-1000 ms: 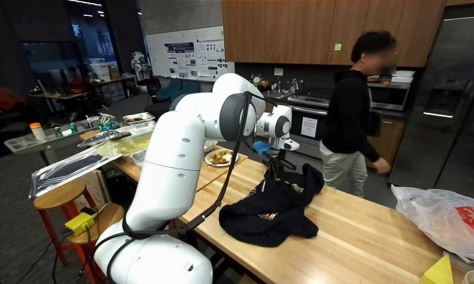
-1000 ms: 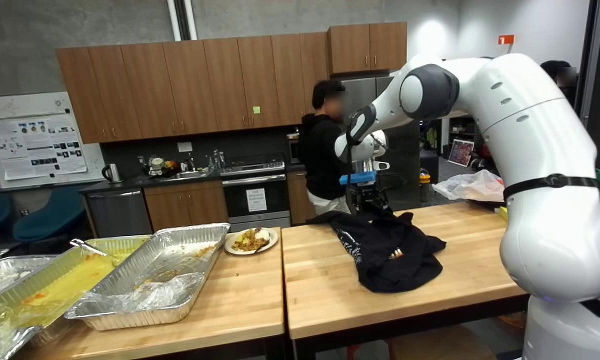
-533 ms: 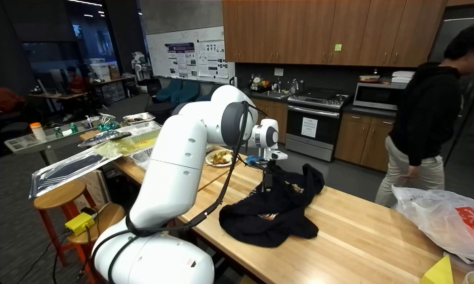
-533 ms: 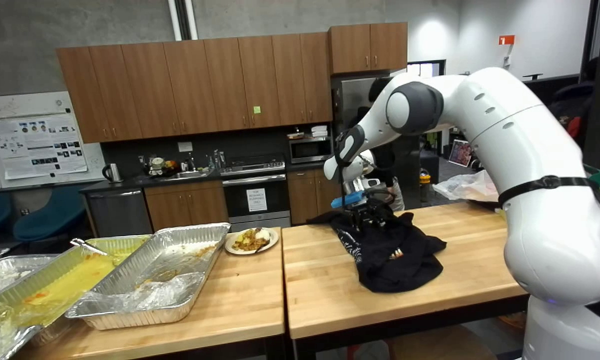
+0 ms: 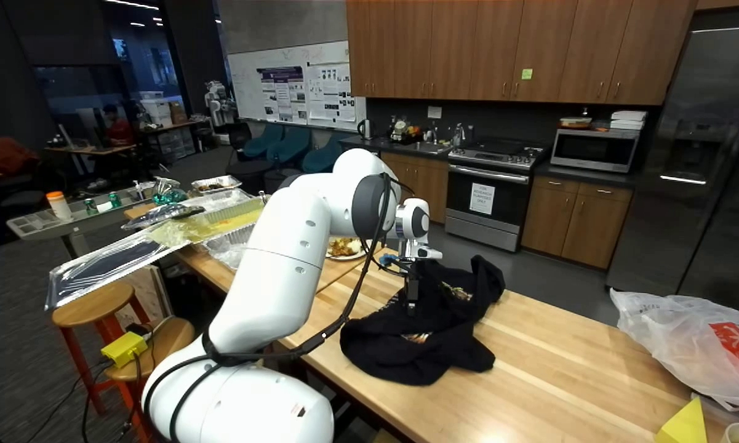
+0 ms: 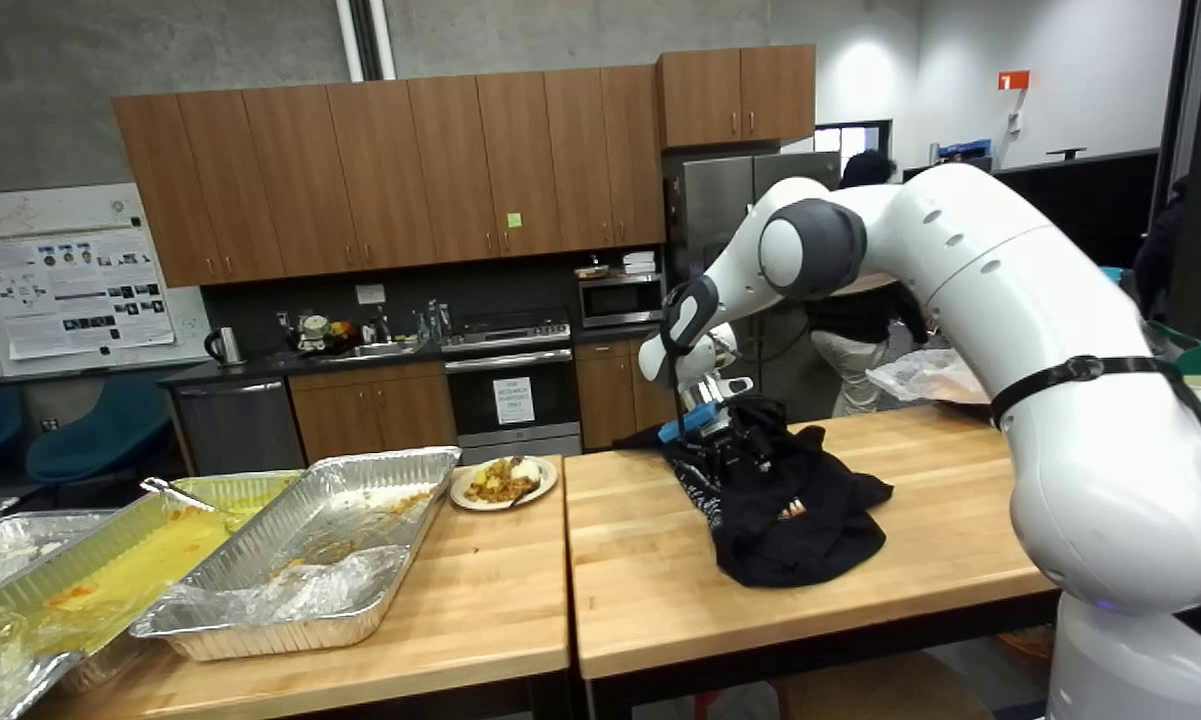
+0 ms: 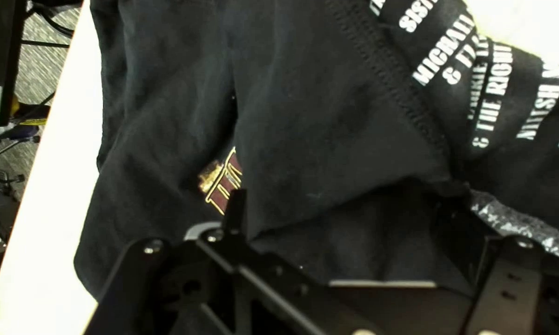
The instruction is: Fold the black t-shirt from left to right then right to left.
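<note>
Gripper [image 7: 346, 204] over a garment: the two fingers [image 7: 235, 211] stand wide apart and appear to hold nothing; whether their tips touch cloth cannot be told. Beneath them the black t-shirt [image 7: 307, 107] lies rumpled on the wooden table [image 5: 547, 369], the edge of a loose flap [image 7: 340, 177] running between the fingers, a maroon-and-gold print [image 7: 221, 188] partly covered. The principal risk lies here: jaws closed at this point may gather several layers at once — flap and underlying cloth lie close and share one colour — so that the whole garment would slide instead of one side turning over. A grip too shallow would let the flap slip free. Farther off, the shirt's outer corner [image 5: 489, 274] seems to reach the table's far edge; tugged that way, it could drop over under its own weight. On the adjoining table [image 6: 500, 600] stands a plate of food [image 6: 505, 482]; a fold swung too wide might carry cloth towards it. In the background, a person [image 6: 860, 320] is partly hidden by the arm [image 6: 1020, 260]; someone stepping close would call for a pause.
</note>
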`<state>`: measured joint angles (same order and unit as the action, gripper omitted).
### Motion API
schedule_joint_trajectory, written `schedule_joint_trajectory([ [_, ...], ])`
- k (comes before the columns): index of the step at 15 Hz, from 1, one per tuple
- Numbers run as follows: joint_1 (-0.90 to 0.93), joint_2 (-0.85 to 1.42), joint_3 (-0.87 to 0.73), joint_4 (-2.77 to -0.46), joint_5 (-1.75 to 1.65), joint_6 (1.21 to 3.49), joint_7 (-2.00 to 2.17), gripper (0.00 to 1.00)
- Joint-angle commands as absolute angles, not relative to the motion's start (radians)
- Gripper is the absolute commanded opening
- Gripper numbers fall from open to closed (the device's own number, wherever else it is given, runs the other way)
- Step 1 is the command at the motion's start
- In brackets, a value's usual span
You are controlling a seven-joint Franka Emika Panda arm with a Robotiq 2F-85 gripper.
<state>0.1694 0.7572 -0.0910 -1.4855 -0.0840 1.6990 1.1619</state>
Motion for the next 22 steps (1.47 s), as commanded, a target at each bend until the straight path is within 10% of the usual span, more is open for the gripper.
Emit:
schedule_joint_trajectory([
  [1,0.142,0.815,-0.04,-1.409,-0.019,1.643,1.082,1.0],
  [22,0.17,0.712,0.062,-1.375,0.185,1.684,0.564,1.0],
])
